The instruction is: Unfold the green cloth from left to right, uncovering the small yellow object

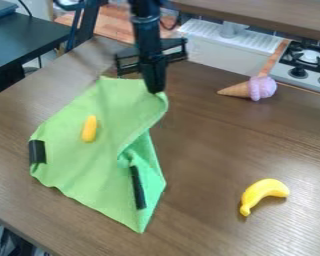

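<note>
1. Green cloth [82, 167], near corner closest to camera, spread on left half of brown wooden table [209, 160]. Right side rumpled: long crease from upper right corner down to a bunched part, darker green flap beside it.
2. Two black strips on cloth: one at left edge [37, 152], one on right side by the flap [138, 187]. Both roughly upright in view.
3. Small yellow oblong piece [89, 129] on cloth, left of the crease, narrow end toward far side.
4. Black arm [146, 25] comes in from top edge. Gripper [154, 91] points down at cloth's upper right corner, tip overlapping the green there. State: clamped on cloth.
5. Yellow toy banana [261, 194] on bare wood, right of cloth, well apart from it. Curved, one end toward camera.
6. Toy ice cream cone [249, 89], lying on its side near far table edge. Tan cone points left, pinkish-purple scoop at right.
7. Stove [309, 62] with black grate and knobs beyond table, upper right.
</note>
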Controlling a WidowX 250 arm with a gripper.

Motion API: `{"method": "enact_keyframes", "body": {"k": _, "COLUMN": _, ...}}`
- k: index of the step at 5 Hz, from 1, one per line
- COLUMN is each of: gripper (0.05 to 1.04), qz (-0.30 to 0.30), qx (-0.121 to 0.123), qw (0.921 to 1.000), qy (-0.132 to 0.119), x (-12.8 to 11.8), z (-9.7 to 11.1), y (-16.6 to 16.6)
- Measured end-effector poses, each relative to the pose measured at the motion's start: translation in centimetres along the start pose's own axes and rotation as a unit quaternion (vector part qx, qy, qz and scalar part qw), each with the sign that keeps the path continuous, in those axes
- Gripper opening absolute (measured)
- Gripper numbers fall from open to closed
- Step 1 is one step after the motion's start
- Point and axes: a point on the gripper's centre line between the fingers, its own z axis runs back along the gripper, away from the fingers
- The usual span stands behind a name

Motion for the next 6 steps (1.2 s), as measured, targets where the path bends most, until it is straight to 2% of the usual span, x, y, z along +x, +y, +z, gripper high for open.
{"method": "enact_keyframes", "body": {"k": 1, "gripper": 0.056, "qz": -0.002, "qx": -0.007, "qw": 1.0000, "qy": 0.003, "x": -0.1, "z": -0.1, "y": -2.2}}
{"method": "enact_keyframes", "body": {"k": 2, "gripper": 0.056, "qz": -0.012, "qx": -0.020, "qw": 0.9997, "qy": -0.003, "x": -0.6, "z": 0.7, "y": -4.9}}
{"method": "enact_keyframes", "body": {"k": 4, "gripper": 0.056, "qz": -0.037, "qx": -0.024, "qw": 0.9990, "qy": -0.005, "x": -2.0, "z": 0.1, "y": -8.7}}
{"method": "enact_keyframes", "body": {"k": 5, "gripper": 0.076, "qz": -0.042, "qx": -0.019, "qw": 0.9989, "qy": 0.001, "x": -2.4, "z": -0.9, "y": -9.8}}
{"method": "enact_keyframes", "body": {"k": 6, "gripper": 0.227, "qz": -0.041, "qx": -0.016, "qw": 0.9990, "qy": 0.010, "x": -2.6, "z": -1.8, "y": -10.7}}
